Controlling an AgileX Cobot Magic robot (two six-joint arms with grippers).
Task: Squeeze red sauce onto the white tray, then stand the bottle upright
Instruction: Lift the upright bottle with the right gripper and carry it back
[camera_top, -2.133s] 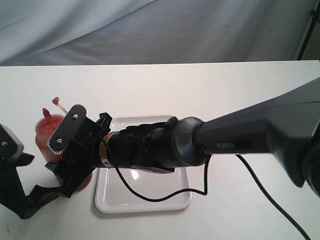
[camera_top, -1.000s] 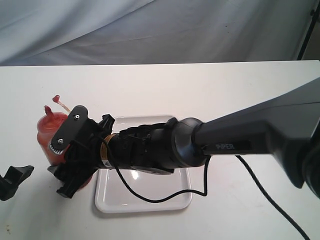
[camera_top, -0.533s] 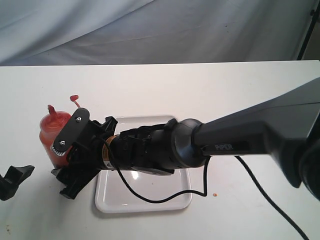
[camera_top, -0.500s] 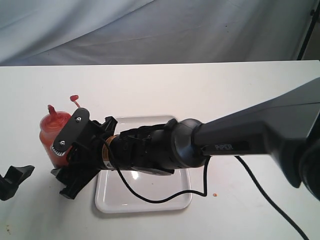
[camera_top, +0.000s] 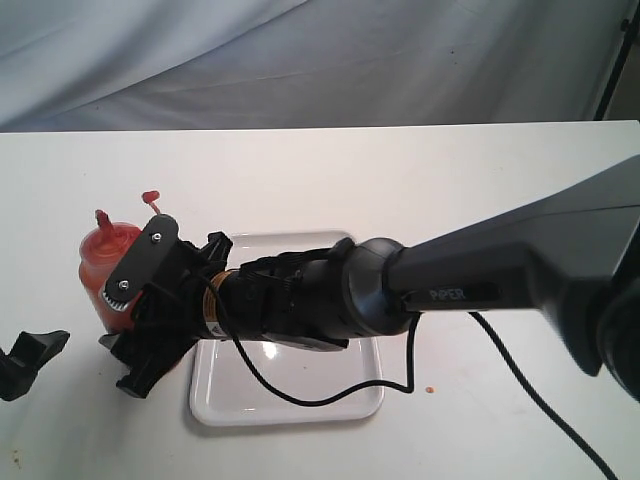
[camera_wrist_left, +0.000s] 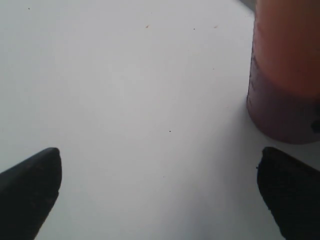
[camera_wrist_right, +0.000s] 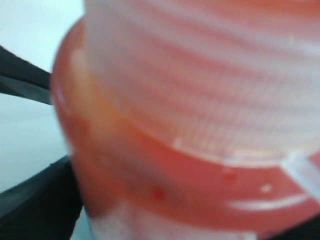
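Nearest the exterior camera, at the left near edge of the desk (camera_top: 420, 180), the left claw (camera_wrist_left: 160, 192) is being shown low over the bare surface. Its fingers are being held wide apart, with nothing between them. Just ahead of it, in the left wrist view, the bottle (camera_wrist_left: 285, 75) is being shown with its base resting flat on the desk, and dark red sauce (camera_wrist_left: 282, 112) is being seen through its lower wall.

Further in, the white tray (camera_top: 340, 375) is being crossed by the right arm (camera_top: 480, 275), so its middle is being hidden. A black cable (camera_top: 300, 402) is being draped over its near part. A small red drop (camera_top: 430, 388) is lying on the desk just beside the tray's near right corner.

Left of the tray, and off it, the bottle has the right claw closing around its body. It is standing upright, with its nozzle (camera_top: 99, 218) pointing up and its tethered cap (camera_top: 150, 195) off the tip. In the right wrist view one dark finger (camera_wrist_right: 30, 205) is lying against the bottle's side.

Behind the desk, a grey cloth (camera_top: 300, 60) is hanging.
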